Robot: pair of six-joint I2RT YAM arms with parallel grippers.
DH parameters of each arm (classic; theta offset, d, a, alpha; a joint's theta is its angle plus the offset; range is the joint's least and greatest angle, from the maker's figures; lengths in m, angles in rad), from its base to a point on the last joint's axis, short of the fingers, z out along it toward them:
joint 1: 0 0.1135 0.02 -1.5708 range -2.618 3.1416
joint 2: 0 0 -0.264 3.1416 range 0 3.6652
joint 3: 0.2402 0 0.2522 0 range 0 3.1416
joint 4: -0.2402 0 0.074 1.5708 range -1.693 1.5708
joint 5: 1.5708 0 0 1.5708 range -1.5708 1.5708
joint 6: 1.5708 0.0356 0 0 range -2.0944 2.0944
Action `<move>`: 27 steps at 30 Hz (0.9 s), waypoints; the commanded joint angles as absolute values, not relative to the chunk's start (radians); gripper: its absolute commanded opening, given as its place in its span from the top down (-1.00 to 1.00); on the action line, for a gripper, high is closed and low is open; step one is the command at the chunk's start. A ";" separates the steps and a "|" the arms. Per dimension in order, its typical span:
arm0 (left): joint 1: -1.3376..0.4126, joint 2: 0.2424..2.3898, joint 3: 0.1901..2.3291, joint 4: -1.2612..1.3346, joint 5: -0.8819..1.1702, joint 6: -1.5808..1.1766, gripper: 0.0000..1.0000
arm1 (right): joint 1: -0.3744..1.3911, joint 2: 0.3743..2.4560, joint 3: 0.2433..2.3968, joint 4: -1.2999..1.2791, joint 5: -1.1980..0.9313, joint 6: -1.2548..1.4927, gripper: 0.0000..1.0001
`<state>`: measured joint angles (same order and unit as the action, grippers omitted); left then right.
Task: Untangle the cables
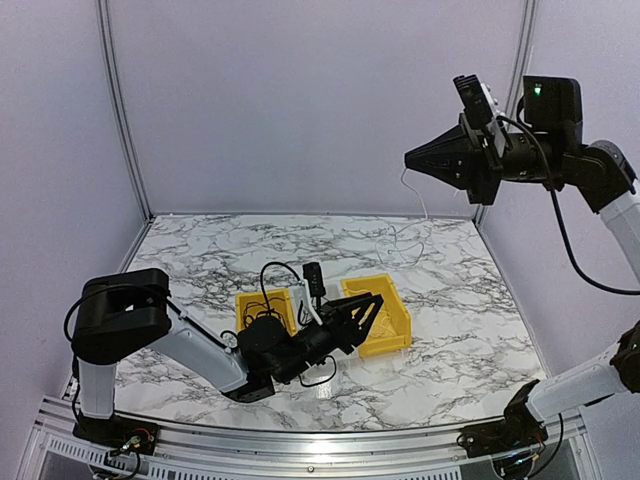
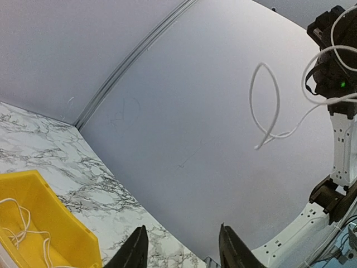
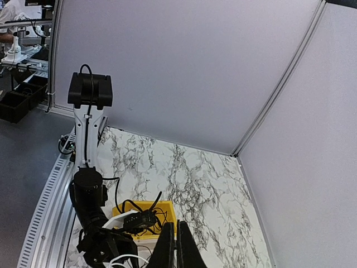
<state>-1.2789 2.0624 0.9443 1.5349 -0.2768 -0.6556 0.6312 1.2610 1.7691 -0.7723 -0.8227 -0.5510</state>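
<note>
Top view first: the right tool point(image 1: 410, 160) is raised high over the far right corner of the tabletop point(image 1: 470, 300), narrow and pinched on the white cable point(image 1: 403, 178), which trails down from it. The left tool point(image 1: 372, 310) hangs low and spread wide over the right yellow bin point(image 1: 397, 335), while black cables point(image 1: 265, 300) lie heaped in the left yellow bin point(image 1: 243, 300), mid-tabletop toward the near edge. Left wrist view: tool point(image 2: 181, 245) wide and empty, a white cable loop point(image 2: 277, 103) dangling in the air. Right wrist view: tool point(image 3: 175, 245) with fingers pressed nearly together, black cables point(image 3: 148, 209) far below.
</note>
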 commanded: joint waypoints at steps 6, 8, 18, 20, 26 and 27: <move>-1.283 2.018 0.921 1.600 -0.264 -0.594 -0.17 | 0.639 1.273 1.732 -0.761 -0.817 -0.552 1.00; -1.283 2.012 0.927 1.600 -0.260 -0.586 -0.18 | 0.640 1.275 1.723 -0.757 -0.821 -0.550 1.00; -1.281 2.037 0.974 1.622 -0.240 -0.600 -0.06 | 0.639 1.279 1.704 -0.746 -0.840 -0.540 1.00; -1.280 2.040 0.983 1.626 -0.244 -0.601 0.02 | 0.640 1.278 1.698 -0.742 -0.842 -0.538 1.00; -1.264 2.056 1.021 1.598 -0.253 -0.625 0.18 | 0.640 1.274 1.684 -0.737 -0.849 -0.532 1.00; -1.262 2.060 1.027 1.593 -0.254 -0.630 0.21 | 0.639 1.273 1.684 -0.738 -0.851 -0.532 1.00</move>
